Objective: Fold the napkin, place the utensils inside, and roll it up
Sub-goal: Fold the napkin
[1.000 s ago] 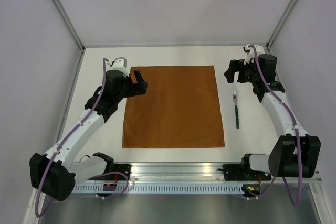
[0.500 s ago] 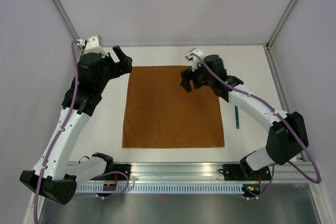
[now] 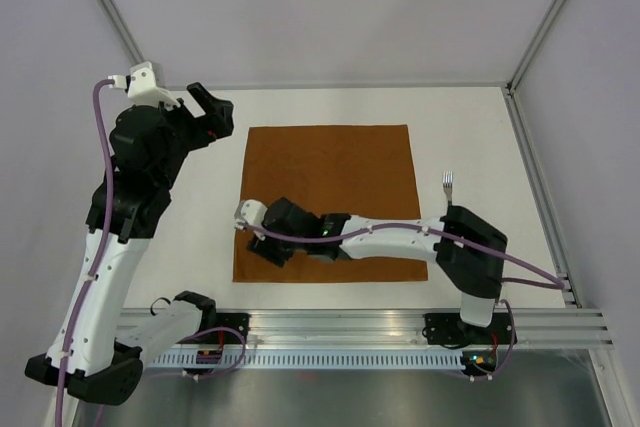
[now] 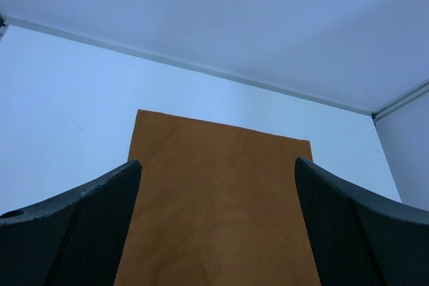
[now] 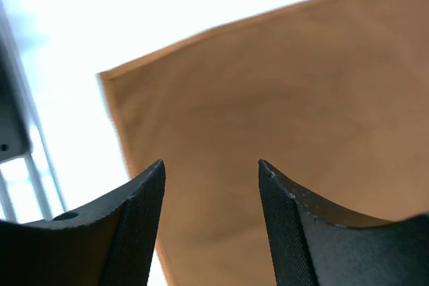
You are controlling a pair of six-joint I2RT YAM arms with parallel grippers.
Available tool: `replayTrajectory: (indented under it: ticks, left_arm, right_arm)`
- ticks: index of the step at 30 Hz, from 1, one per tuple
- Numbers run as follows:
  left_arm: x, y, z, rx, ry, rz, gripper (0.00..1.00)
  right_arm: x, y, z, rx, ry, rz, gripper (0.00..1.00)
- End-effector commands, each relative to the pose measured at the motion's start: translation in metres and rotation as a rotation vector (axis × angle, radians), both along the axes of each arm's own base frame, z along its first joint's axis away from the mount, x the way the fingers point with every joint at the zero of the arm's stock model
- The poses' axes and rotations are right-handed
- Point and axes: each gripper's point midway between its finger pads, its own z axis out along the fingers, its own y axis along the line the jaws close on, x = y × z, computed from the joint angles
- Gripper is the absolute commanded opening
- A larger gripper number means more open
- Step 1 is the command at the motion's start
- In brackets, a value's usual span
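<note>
Flat and unfolded, the rust-brown napkin [image 3: 335, 172] lies spread as a plain matte square in the middle of the white table [image 3: 480, 137], with no crease showing in the top view. The fork [image 3: 449, 181] lies just off its right edge, apart from the cloth; only the silver tines show, as the right arm covers the handle.

A second ago the right arm stood at the table's far right corner. It has since swept across the cloth, and the right gripper [image 3: 262, 247] now hangs over the napkin's near left corner. Its jaws are narrower than before but still apart, with nothing between them. The left gripper [image 3: 214, 113] has lifted off the far left corner and drawn back beyond it. Its jaws are spread wide and hold nothing, and the left wrist view looks down the cloth between them.
</note>
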Motion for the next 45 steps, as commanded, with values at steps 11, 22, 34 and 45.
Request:
replayTrajectory:
  ticks: [11, 22, 34, 45]
  left_arm:
    - [-0.002, 0.002, -0.006, 0.028, 0.033, -0.001, 1.0]
    - [-0.004, 0.005, -0.02, 0.022, 0.06, 0.019, 1.0]
    - [-0.002, 0.006, -0.027, 0.04, 0.083, 0.026, 1.0]
    - [-0.002, 0.005, -0.029, 0.042, 0.091, 0.022, 1.0]
  right_arm:
    - [-0.07, 0.086, -0.022, 0.028, 0.012, 0.125, 0.43]
    - [-0.085, 0.111, -0.042, 0.021, 0.054, 0.163, 0.36]
    - [-0.084, 0.114, -0.071, -0.035, 0.109, 0.091, 0.37]
    - [-0.079, 0.112, -0.08, -0.073, 0.098, 0.044, 0.4]
